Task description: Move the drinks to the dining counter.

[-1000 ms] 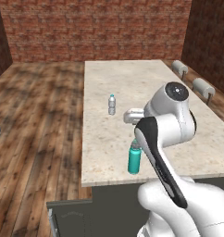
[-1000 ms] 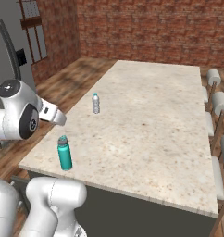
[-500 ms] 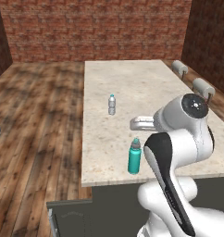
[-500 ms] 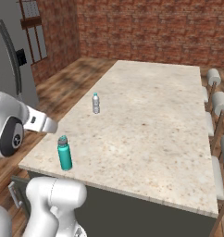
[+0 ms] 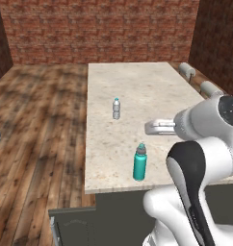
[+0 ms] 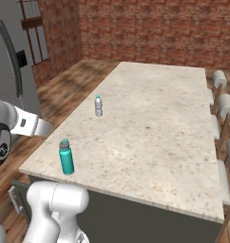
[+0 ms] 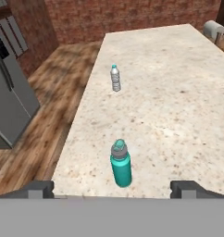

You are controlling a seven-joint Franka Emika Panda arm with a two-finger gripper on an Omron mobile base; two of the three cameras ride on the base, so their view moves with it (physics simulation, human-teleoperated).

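Note:
On the dining counter (image 5: pixel 142 86) (image 6: pixel 159 123) (image 7: pixel 178 92), a beige speckled island, two drinks stand upright. The teal bottle with a grey cap (image 5: pixel 139 162) (image 6: pixel 66 157) (image 7: pixel 120 163) is near the front edge. The small clear water bottle with a blue cap (image 5: pixel 116 108) (image 6: pixel 98 106) (image 7: pixel 115 78) stands farther back. My gripper (image 7: pixel 115 189) is open and holds nothing. Its fingertips (image 7: pixel 40 187) sit wide apart, drawn back from the teal bottle. In the left base view the hand (image 5: pixel 157 128) hovers above the counter, to the right of the teal bottle.
White stools (image 6: pixel 225 105) (image 5: pixel 188 70) line the counter's right side. A grey fridge (image 6: pixel 14 57) (image 7: pixel 9 106) stands on the left. Wooden floor (image 5: pixel 36 120) lies left of the counter, and brick walls (image 5: pixel 99 29) stand behind it.
The arm has swung, its elbow moving right in the left base view, and the hand has drawn back slightly from the teal bottle. Both bottles stay put and the gripper remains open.

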